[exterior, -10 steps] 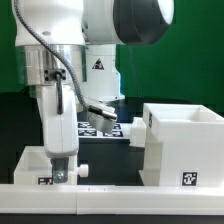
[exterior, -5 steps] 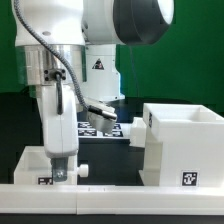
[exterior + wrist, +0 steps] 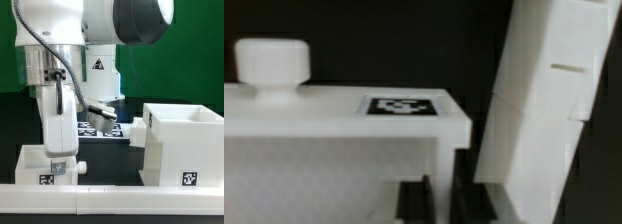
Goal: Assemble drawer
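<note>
One knobbed tray (image 3: 35,160) stands near the box housing (image 3: 185,140), the end effector (image 3: 62,172) clamped on its side wall.

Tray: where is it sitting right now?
In the exterior view's lower left, the tray sits under the pincer, left of the housing and just behind the long bar.
</note>
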Action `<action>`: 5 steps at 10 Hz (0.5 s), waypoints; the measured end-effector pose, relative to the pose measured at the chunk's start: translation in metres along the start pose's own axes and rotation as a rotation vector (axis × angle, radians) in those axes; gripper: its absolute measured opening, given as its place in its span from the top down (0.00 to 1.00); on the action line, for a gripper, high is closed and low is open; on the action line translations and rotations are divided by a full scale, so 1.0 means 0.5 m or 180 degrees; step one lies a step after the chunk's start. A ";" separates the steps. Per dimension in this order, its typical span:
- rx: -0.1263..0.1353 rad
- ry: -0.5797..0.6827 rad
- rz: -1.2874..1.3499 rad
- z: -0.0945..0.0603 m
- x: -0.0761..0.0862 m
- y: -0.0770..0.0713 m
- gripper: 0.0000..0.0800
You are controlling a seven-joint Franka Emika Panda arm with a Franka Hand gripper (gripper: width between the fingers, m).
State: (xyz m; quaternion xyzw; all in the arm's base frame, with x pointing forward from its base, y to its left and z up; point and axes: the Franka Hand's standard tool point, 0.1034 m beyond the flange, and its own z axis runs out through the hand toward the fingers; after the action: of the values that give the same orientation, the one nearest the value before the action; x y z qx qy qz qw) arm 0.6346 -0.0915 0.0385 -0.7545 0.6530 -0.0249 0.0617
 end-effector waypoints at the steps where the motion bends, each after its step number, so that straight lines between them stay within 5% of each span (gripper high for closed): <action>1: 0.0000 0.0000 0.0000 0.000 0.000 0.000 0.96; 5: -0.0083 -0.0004 -0.0747 -0.036 -0.035 0.011 0.96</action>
State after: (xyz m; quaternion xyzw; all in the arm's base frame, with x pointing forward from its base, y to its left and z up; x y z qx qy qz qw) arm 0.6244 -0.0760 0.0564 -0.8265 0.5604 -0.0230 0.0489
